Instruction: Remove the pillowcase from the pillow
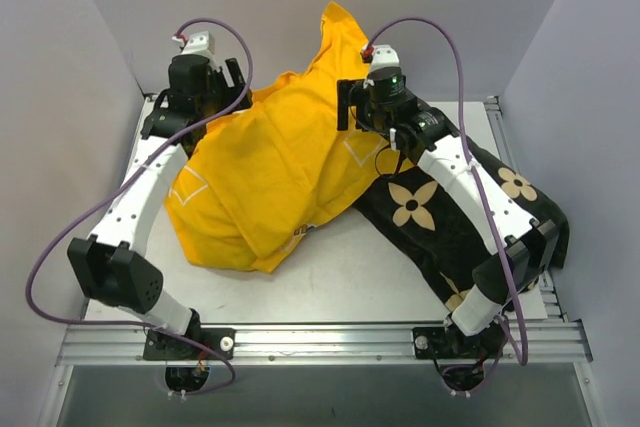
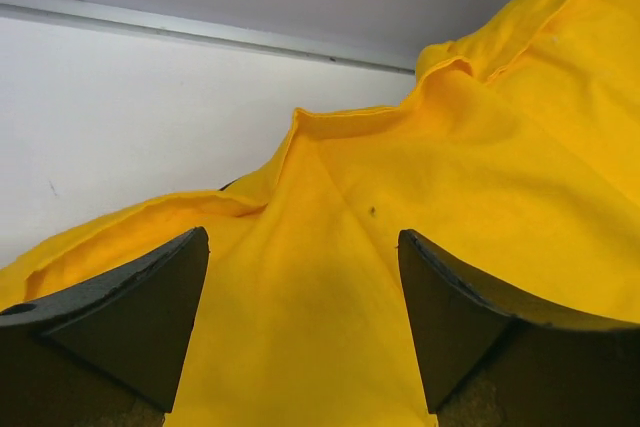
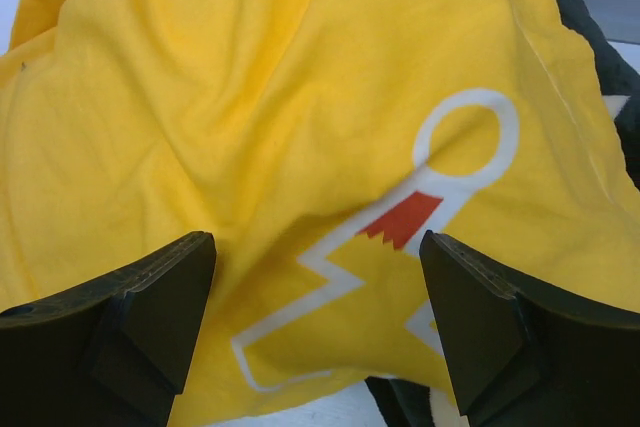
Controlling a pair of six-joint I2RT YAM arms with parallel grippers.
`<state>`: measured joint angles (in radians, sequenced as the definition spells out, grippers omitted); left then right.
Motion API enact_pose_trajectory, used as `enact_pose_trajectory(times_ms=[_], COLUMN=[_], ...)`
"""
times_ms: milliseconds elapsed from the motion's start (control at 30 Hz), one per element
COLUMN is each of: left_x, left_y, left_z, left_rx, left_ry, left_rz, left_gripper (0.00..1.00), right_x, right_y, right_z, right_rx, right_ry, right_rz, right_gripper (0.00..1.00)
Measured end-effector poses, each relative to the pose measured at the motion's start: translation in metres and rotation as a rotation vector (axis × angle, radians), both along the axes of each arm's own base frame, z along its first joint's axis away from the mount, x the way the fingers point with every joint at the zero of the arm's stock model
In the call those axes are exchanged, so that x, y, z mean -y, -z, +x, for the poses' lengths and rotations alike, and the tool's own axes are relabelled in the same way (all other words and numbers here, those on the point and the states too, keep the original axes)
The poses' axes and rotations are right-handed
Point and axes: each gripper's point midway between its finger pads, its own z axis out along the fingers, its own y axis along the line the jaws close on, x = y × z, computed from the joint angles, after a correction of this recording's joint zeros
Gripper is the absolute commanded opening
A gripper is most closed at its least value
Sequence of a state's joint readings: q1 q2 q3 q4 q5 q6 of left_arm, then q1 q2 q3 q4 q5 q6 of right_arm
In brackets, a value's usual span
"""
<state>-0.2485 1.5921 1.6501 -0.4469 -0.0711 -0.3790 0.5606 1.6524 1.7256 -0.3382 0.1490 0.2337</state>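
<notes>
The yellow pillowcase (image 1: 270, 177) lies crumpled across the middle of the table, with one corner lifted against the back wall. No white pillow shows in any view. My left gripper (image 1: 236, 82) is open at the pillowcase's far left edge. In the left wrist view the left gripper (image 2: 303, 237) has yellow cloth (image 2: 450, 177) below and between its fingers, and they are not closed on it. My right gripper (image 1: 346, 105) is open over the pillowcase's far right part. In the right wrist view the right gripper (image 3: 318, 239) hangs above the white and orange print (image 3: 400, 222).
A black pillow with tan flowers (image 1: 450, 217) lies at the right, partly under the pillowcase and under my right arm; it also shows in the right wrist view (image 3: 590, 37). White tabletop (image 1: 370, 277) shows at the front. Grey walls stand close on three sides.
</notes>
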Motion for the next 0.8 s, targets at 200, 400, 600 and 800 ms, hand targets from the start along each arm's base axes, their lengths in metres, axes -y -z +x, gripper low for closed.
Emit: enact_pose_trajectory(times_ms=[200,400,600,800], left_x=[-0.036,-0.062,-0.079,-0.097], left_y=[-0.042,-0.027,0.037,0.097], left_z=[-0.047,-0.107,-0.152,-0.190], left_rx=[0.091,0.086,-0.046,-0.172], left_ry=[-0.156,-0.274,-0.365,-0.442], left_rz=[-0.051,-0.137,-0.161,-0.147], left_gripper=[0.85,0.83,0.80,0.80], right_x=[-0.032,-0.108,-0.184,-0.219], right_y=[-0.015,-0.010,0.031,0.081], right_z=[-0.036,-0.099,-0.163,-0.198], right_rx=[0.043,0.085,0.090,0.059], right_ry=[-0.108,-0.374,-0.633,-0.759], right_rz=[-0.060,-0.127,-0.242,-0.348], right_gripper=[0.91,0.93,0.93,0.94])
